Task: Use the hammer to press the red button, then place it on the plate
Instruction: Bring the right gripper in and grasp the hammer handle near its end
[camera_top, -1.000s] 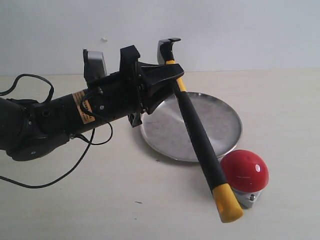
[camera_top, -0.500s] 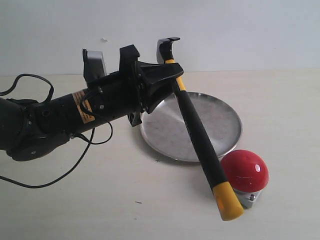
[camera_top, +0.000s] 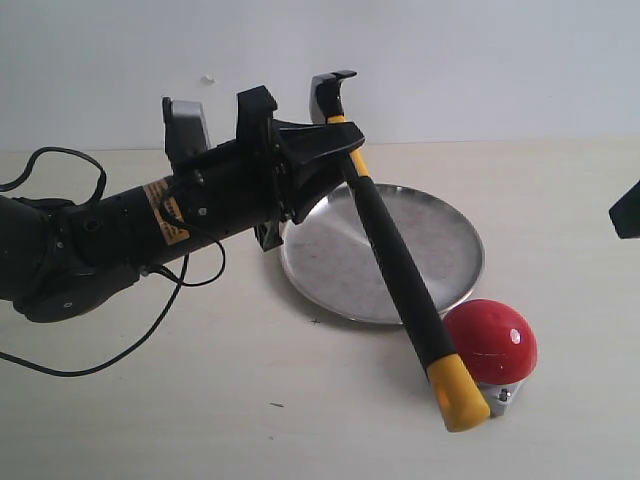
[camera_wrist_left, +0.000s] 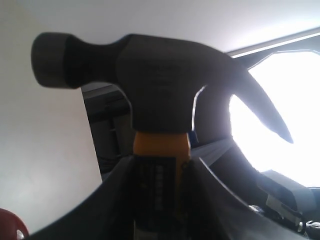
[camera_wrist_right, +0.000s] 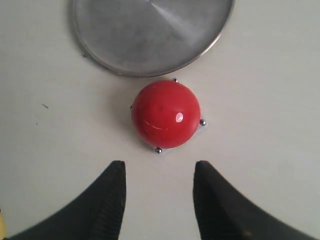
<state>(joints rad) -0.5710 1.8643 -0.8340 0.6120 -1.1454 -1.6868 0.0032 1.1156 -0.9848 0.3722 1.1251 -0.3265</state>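
- While the left claw (camera_top: 340, 150) clamps the hammer (camera_top: 395, 260) at its yellow neck, the black handle slants down over the plate (camera_top: 325, 265), its yellow end just beside the red button (camera_top: 492, 340).
- Since a second ago the hammer has risen slightly, and a dark shape (camera_top: 627, 208) has entered at the right edge.
- Dark steel head uppermost; the right claw (camera_wrist_right: 160, 187) hangs spread and empty over the glossy button.

Red button (camera_wrist_right: 166, 114) just beside plate (camera_wrist_right: 150, 30)
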